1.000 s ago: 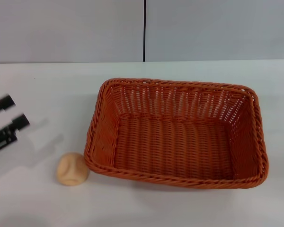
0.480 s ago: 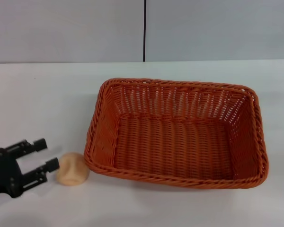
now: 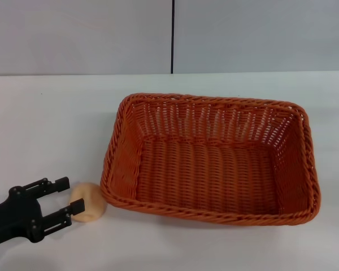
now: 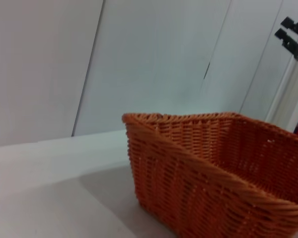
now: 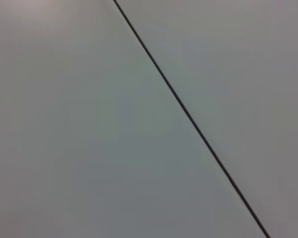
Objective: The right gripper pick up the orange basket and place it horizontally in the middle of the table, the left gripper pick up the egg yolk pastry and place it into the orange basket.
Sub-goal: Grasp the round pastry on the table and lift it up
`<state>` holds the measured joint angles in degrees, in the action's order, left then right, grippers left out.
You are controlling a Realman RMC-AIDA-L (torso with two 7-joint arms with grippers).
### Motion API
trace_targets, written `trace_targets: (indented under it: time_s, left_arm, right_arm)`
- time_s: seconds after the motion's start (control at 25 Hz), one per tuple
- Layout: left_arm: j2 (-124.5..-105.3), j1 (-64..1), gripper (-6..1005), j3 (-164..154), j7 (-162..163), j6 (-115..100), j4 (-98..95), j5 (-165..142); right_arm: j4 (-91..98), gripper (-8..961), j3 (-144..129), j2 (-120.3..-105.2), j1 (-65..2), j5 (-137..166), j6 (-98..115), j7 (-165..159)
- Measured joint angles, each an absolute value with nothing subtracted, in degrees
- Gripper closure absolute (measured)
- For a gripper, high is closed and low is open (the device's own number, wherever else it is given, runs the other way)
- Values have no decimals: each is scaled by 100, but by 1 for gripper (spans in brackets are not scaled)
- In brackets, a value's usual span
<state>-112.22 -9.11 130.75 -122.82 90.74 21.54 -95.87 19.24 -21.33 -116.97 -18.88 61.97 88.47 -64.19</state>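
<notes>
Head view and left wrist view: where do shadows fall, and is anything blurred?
Head view: a soft shadow lies on the table under the left gripper. Left wrist view: a grey shadow beside the orange basket, whose nearest weave is blurred.

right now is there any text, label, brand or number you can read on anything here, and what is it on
None: no readable text in any view.
Orange-brown woven wicker basket: bare weave, no label.
Small round pale tan pastry: only creases.
Plain white table: unmarked.
Black left claw, open beside the pastry: no markings visible.
</notes>
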Motion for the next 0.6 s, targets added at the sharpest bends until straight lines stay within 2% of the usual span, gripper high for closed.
trace_targets:
  time_s: [0.32,0.6]
  left_arm:
    - [-11335,-1002,369,13074,-12276,8758,2154,-9823]
    - [-11338,-1021,376,13061,-12275,8681,2154,-9832]
  right_arm:
    - [1924,445,-2144,-11697,-1901,6208,8840,-6429]
    - [1924,445,-2145,-11697,-1890,6211,8840,-6433]
